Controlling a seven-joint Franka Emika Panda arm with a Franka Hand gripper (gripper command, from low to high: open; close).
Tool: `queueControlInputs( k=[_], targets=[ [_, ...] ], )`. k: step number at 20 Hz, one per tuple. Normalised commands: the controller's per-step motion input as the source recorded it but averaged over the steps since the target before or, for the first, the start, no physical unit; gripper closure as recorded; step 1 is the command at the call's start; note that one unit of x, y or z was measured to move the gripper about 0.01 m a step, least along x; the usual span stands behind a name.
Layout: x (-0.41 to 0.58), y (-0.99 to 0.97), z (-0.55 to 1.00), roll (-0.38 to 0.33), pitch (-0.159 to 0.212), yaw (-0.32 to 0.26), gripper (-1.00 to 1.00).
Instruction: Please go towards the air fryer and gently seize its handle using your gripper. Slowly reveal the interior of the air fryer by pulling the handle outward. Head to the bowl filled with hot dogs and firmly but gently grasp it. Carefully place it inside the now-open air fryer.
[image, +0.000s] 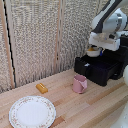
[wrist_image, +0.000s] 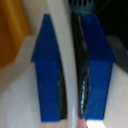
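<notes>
Hand at upper right of exterior frame, clenched on rim of bowl, hanging over the open drawer of the air fryer at right edge. Interior shows dark below bowl. Pink mug on bench just in front of the fryer, stray yellow block left of centre, floral plate lower left. Wrist view only: blue fingers pinch thin white bowl wall between them, orange blur upper left; dark fryer drawer upper right, plate unseen there.
</notes>
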Motion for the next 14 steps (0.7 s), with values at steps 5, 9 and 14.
queueControlInputs(
  k=[5, 9, 14],
  targets=[
    [0.346, -0.28, -0.32, 0.067, 0.000, -0.210, 1.00],
    [0.420, -0.18, -0.29, 0.050, 0.000, -0.208, 1.00],
    [0.387, -0.14, -0.21, 0.028, -0.001, -0.151, 1.00]
  ],
)
